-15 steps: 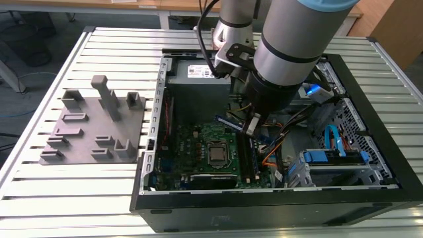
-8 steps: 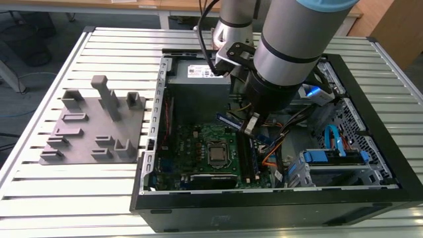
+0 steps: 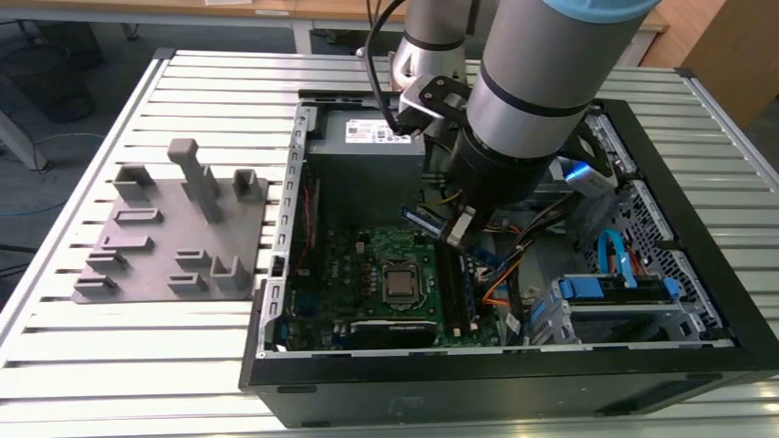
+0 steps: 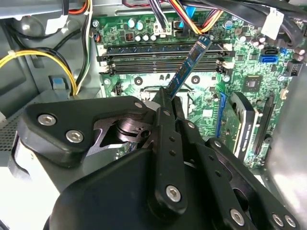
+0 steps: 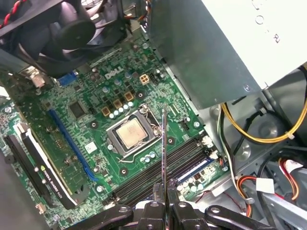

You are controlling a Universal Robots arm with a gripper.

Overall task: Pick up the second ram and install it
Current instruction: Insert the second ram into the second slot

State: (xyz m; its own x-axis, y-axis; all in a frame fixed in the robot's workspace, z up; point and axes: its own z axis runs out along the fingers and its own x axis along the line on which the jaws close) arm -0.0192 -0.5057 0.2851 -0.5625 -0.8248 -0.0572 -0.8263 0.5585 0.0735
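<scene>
Ram [image 4: 188,62] | clenched in end effector [image 5: 164,205] | long axis roughly level over motherboard [image 5: 93,125] (at an angle to the slots)

The gripper [image 5: 164,199] clamps the second ram [image 5: 163,153] between its two black fingers [image 5: 154,211]. The stick is seen edge-on, a thin dark strip reaching out from the fingertips across the black memory slots [image 5: 144,180] and ending just beside the processor socket [image 5: 132,135]. The socket, with its silver chip, sits in the middle of the green motherboard [image 5: 96,91]. A long blue expansion slot [image 5: 72,143] runs beside a dark expansion card [image 5: 43,167] standing on the board. A black fan [image 5: 76,26] sits beyond the board, near a grey metal power supply [image 5: 216,48]. Yellow cables [image 5: 259,140] curve past one end of the slots
</scene>
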